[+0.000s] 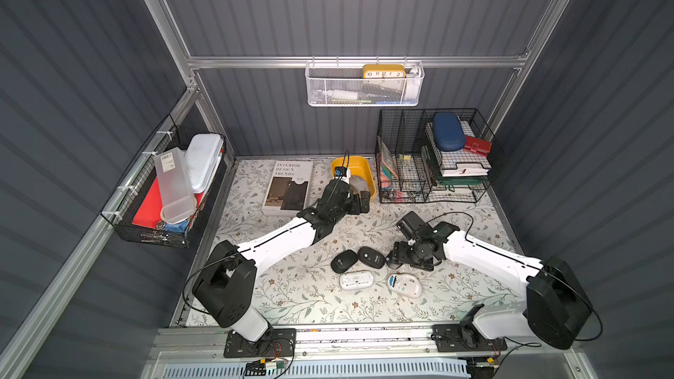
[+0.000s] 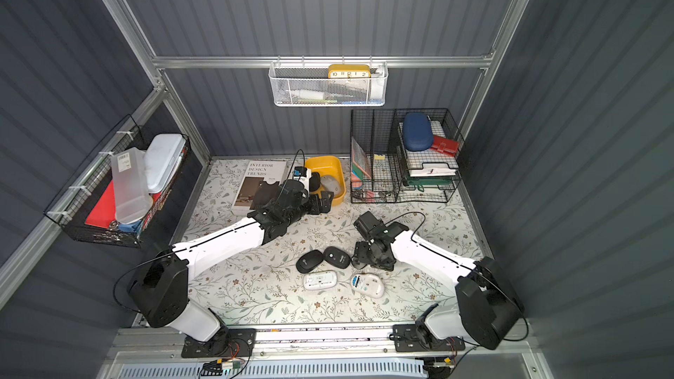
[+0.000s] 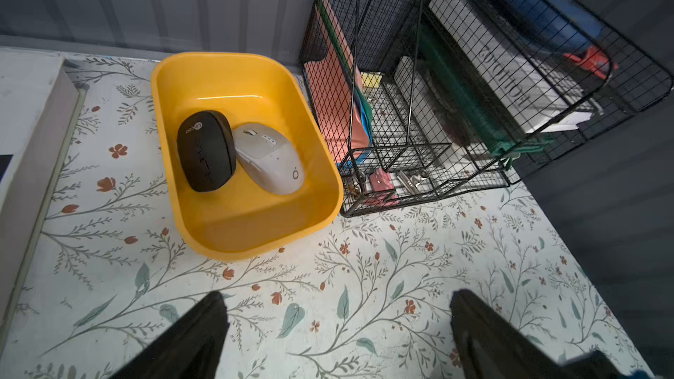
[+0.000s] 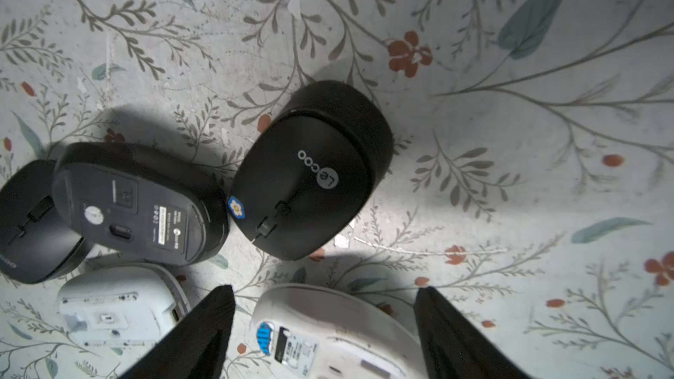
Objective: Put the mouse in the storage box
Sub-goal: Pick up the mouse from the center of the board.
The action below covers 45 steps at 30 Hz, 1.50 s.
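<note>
Left gripper [image 3: 337,304]: jaws spread wide, nothing between them, hanging over bare worktop [image 3: 109,286] just short of the storage box [image 3: 251,238]. The box stands at the back of the worktop, between a book [image 1: 288,185] and the wire organiser [image 1: 430,162]. In it are a black mouse [image 3: 206,151] and a grey mouse [image 3: 271,162], both right way up, touching flank to flank. My reading: this side's drop-off looks finished, and the wide jaws suit clearing the rim.

Right gripper [image 4: 324,291]: jaws spread, pinching nothing, pointed down over the cluster of mice near the front of the worktop. An overturned white mouse [image 4: 328,333] lies between the jaws in the wrist view; whether they touch it I cannot tell. I judge this to be the line-up for the next pick. Just beyond sits the logo mouse [image 4: 313,169], black and upright.

View differences:
- In a top view the left wrist covers much of the box and only the grey mouse shows plainly. The left wrist view gives both.
- The top views show two black and two white mice on the worktop. The right wrist view adds a third black mouse [image 4: 29,220], the logo mouse, mostly hidden by the right gripper in the top views.
- Only the top views show how well apart cluster and box are.
</note>
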{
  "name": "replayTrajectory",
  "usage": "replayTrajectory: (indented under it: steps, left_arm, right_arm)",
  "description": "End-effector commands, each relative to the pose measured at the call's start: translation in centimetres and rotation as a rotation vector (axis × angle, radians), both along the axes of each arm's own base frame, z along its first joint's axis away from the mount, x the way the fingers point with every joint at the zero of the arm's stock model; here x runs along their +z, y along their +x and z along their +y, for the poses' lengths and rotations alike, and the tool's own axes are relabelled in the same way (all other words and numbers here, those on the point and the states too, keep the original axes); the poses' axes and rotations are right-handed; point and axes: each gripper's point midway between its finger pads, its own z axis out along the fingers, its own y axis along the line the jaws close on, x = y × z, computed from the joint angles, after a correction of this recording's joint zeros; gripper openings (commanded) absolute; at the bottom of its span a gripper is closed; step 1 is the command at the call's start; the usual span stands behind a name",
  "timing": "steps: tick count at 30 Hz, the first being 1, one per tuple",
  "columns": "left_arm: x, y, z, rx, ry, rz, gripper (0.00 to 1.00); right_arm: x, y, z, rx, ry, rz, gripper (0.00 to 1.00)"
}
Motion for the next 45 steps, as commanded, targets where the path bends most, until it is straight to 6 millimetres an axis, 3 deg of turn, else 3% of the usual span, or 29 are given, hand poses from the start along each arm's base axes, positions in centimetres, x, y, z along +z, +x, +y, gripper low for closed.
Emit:
replayTrajectory:
  steps: [1,7,15,27,36,45]
  left_arm:
    - [0.9,-0.2,0.7,0.032,-0.047,-0.018,0.99]
    - [1.6,-1.0,1.4,0.033,-0.083,-0.041,0.99]
    - [0.4,-0.9,1.4,0.039,-0.071,-0.029,0.99]
    - [-0.3,-0.8,1.5,0.043,-0.062,-0.029,0.99]
    - [0.3,-0.9,2.0,0.065,-0.080,-0.041,0.99]
    - [1.1,-1.0,2.5,0.083,-0.091,-0.059,0.99]
  right_arm:
    - [-0.3,1.1,0.6,-0.080,0.003,0.012,0.83]
    - [-1.2,3.1,0.3,-0.166,-0.069,0.013,0.85]
    - [-2.4,4.2,0.2,-0.236,-0.128,0.041,0.85]
    - [-3.6,4.4,0.0,-0.251,-0.176,0.088,0.86]
    - [-3.7,4.1,0.2,-0.236,-0.173,0.098,0.75]
    - [-4.3,4.1,0.7,-0.222,-0.169,0.121,0.76]
